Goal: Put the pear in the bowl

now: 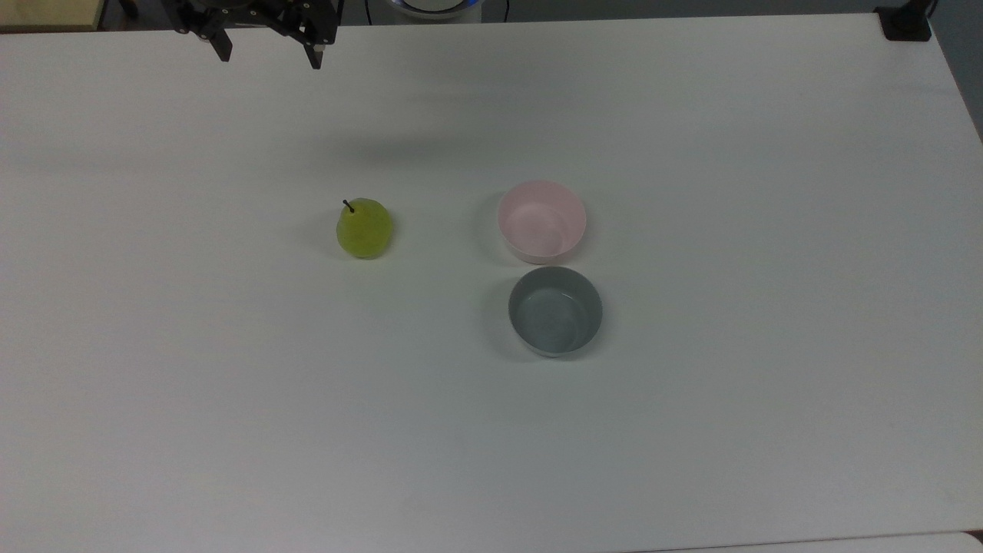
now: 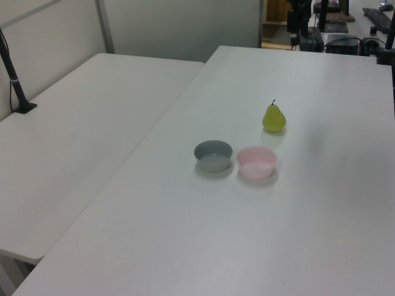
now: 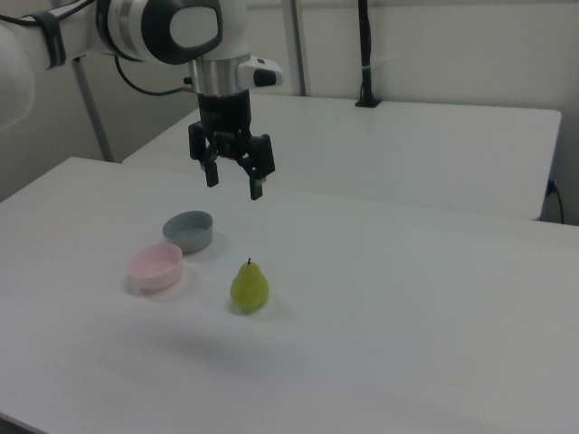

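Pear (image 1: 365, 228), small and yellow-green with a short dark stem, stands upright on a broad white table (image 1: 691, 430), touching nothing. In the top view it lies a little toward 9 o'clock of the table's middle. The pale pink bowl (image 1: 541, 220) sits at 3 o'clock from the pear, well apart from it, its smooth inside holding nothing. A grey bowl (image 1: 554, 310) of like size sits just beside the pink one, at its 6 o'clock in the top view; whether the two rims touch cannot be told.

In the left view the pear (image 2: 274, 118) is at about 1 o'clock from the pink bowl (image 2: 256, 161), and the grey bowl (image 2: 213, 155) is at 9 o'clock from the pink one. In the right view the pear (image 3: 249, 287) stands at 3 o'clock from the pink bowl (image 3: 156, 268), with the grey bowl (image 3: 188, 231) at about 1 o'clock from the pink one.

The robot's black gripper (image 3: 234, 185) hangs in the air high above the table, pointing down, its two fingers spread apart and holding nothing. In the right view it is at 12 o'clock from the pear. In the top view the gripper (image 1: 269, 60) is at the frame's upper edge, at about 11 o'clock from the pear and far from it.
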Controlling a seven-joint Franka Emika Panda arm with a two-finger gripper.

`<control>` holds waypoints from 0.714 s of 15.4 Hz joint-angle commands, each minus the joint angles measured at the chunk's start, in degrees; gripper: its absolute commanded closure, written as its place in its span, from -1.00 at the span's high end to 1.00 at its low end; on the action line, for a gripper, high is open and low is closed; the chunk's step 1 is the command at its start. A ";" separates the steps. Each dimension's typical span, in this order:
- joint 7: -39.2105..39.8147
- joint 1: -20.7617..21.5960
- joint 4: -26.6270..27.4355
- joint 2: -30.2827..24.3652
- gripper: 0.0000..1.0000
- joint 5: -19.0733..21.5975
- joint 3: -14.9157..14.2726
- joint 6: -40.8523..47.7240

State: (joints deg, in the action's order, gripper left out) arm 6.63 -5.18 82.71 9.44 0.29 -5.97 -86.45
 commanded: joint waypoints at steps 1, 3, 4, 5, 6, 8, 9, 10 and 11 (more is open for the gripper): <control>0.93 0.09 1.22 -1.44 1.00 0.41 -0.10 0.93; 0.93 0.00 1.05 -1.44 1.00 0.50 -0.27 0.67; 1.02 0.00 0.96 -1.44 1.00 0.50 -0.27 0.76; 1.02 0.00 1.13 -1.44 1.00 0.41 -0.27 0.93; 1.02 0.17 1.22 -1.35 1.00 0.41 -0.10 0.93; 0.76 0.61 1.40 -0.57 1.00 0.50 0.34 0.32; 0.76 0.79 1.57 -0.30 1.00 0.50 0.60 0.32; 0.93 0.79 1.84 -0.38 1.00 0.50 0.69 0.49; 0.93 0.88 2.19 -0.30 1.00 0.50 0.70 0.41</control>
State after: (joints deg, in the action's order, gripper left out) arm 6.69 -4.89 83.04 9.75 0.29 -5.46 -86.43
